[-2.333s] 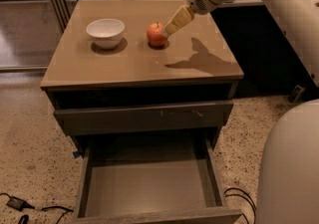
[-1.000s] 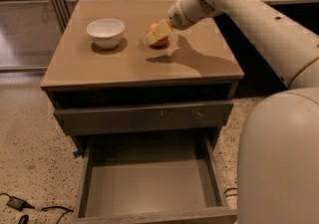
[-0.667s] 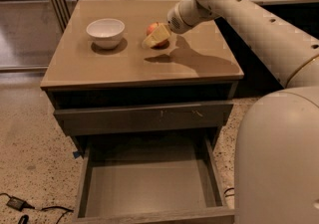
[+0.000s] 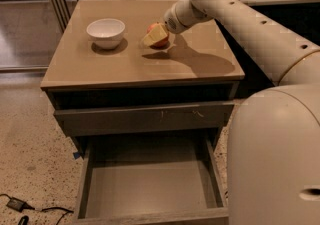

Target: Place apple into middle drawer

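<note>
jaws: wide open around the apple, only starting to close; one pale finger (image 4: 154, 34) lies across its front
gripper: the gripper (image 4: 156, 35) sits in the upper middle of the frame, low over the cabinet top
apple: the apple (image 4: 161, 44) is between the gripper's open jaws, only its red lower edge showing under the finger; a shadow just below it where it rests on the surface
arm: the arm (image 4: 250, 24) runs from the gripper to the right edge of the frame, cream-coloured with small dark holes
near things: a white bowl (image 4: 105, 32) stands to the left of the apple, apart from it
cabinet top (image 4: 125, 66): tan and flat, with the arm's shadow to the right of the apple
upper drawer front (image 4: 145, 117): shut, with pale scratch marks
middle drawer (image 4: 150, 186): pulled open at the bottom of the frame, grey floor bare
floor: a black cable (image 4: 20, 204) in the lower left corner
done: drawer open, gripper brought to the apple
left: closing on the apple, carrying it forward past the cabinet edge, lowering it into the drawer, letting go
writing: no brand, label or lettering can be read anywhere
</note>
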`<state>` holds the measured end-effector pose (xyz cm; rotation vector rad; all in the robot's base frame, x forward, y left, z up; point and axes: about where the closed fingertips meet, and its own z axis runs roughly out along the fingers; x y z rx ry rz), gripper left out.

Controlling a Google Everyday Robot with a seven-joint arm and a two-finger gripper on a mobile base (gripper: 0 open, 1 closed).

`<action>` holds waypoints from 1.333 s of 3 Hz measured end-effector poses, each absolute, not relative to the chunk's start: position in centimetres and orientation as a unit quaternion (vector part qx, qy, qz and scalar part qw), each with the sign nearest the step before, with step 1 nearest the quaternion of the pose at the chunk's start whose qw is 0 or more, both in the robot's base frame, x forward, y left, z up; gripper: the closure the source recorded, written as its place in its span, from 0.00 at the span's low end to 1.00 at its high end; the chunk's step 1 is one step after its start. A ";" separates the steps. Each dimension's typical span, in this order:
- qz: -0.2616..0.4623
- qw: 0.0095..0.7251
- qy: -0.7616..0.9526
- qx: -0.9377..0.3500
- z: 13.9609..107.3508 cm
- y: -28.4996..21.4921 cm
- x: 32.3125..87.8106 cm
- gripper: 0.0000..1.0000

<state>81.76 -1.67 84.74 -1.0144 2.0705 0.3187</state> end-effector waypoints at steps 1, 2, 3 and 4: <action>0.126 0.396 0.817 -0.400 84.8 -1.7 81.8 0.19; 0.126 0.396 0.817 -0.400 84.7 -1.7 81.8 0.42; 0.126 0.396 0.817 -0.400 84.7 -1.7 81.8 0.65; 0.126 0.396 0.817 -0.400 84.7 -1.6 81.8 0.88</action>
